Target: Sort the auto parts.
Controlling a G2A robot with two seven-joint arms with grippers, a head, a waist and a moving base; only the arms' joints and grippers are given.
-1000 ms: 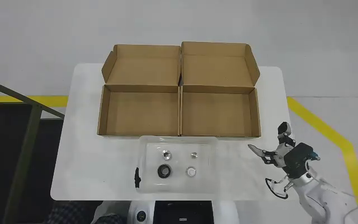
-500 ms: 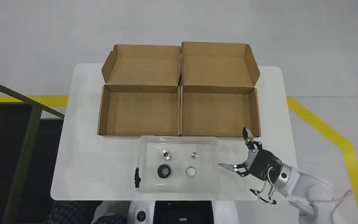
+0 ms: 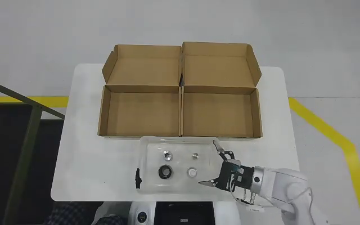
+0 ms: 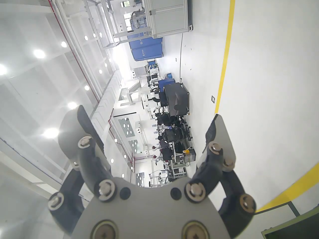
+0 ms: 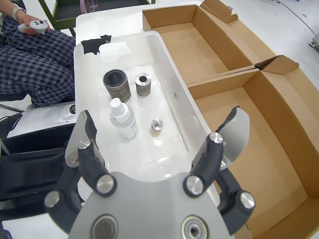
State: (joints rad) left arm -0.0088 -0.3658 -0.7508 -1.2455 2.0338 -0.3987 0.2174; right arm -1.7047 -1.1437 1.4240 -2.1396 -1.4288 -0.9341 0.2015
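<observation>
My right gripper is wide open above the right end of the clear plastic tray on the white tabletop. Inside stand a black cylindrical bearing, a grey steel bushing, a small silver stud and a clear bottle. My left gripper is wide open also.

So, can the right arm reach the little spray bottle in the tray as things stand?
Probably yes. The right gripper is open at the end of the tray, facing the bottle, and nothing lies between them. The dark cylinder stands close behind it, though.
</observation>
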